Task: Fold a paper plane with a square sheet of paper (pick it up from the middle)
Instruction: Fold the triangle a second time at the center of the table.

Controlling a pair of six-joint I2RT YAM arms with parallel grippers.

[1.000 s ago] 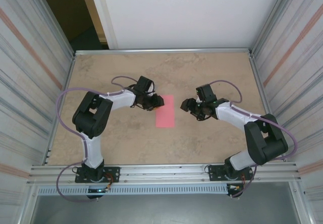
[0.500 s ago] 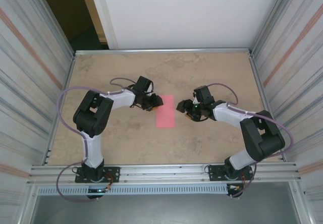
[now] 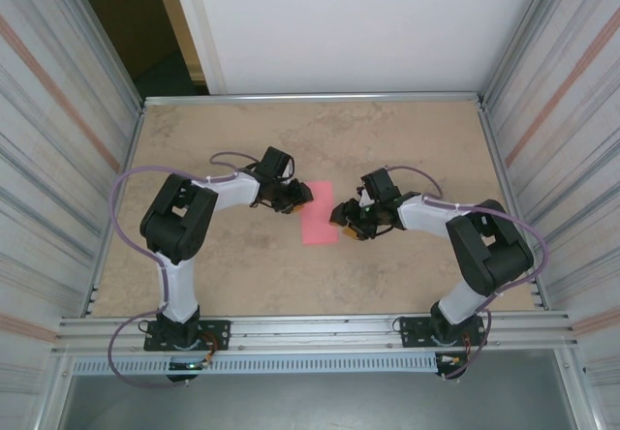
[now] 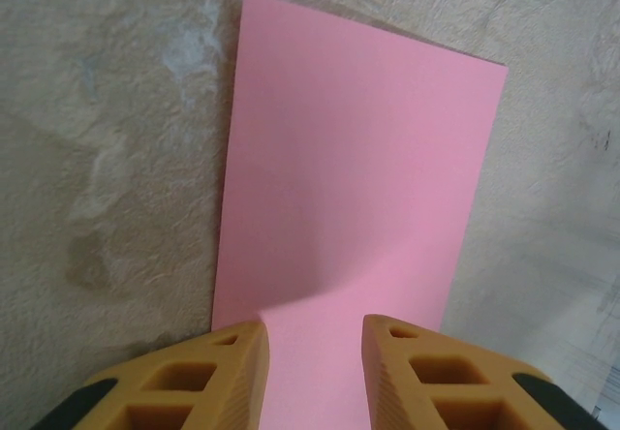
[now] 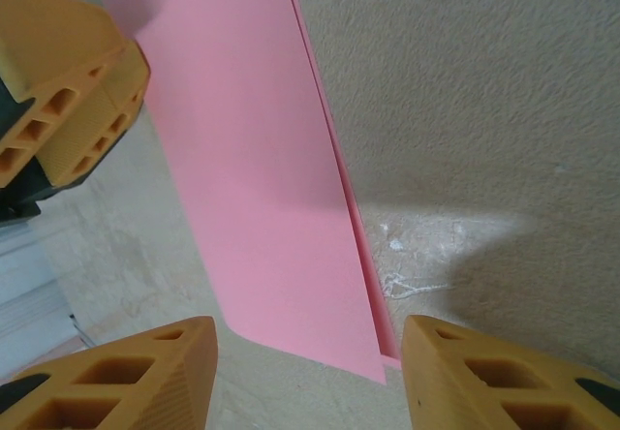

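Two end effectors (image 3: 308, 195) (image 3: 339, 225) beside folded pink paper (image 3: 315, 223)

In the left wrist view, the paper's (image 4: 349, 188) near end passes between the left gripper's (image 4: 315, 341) fingers and off the bottom edge, which also crops those fingers. In the right wrist view, its far end leaves the top edge, and the right gripper's (image 5: 308, 353) fingers are cropped below. From above, its layers are too small to tell.

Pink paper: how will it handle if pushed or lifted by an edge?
Probably floppy, light: the pink paper looks thin and bows by the right gripper. Lying flat, it likely slides on the table if pushed. Its two offset layers may splay when lifted.
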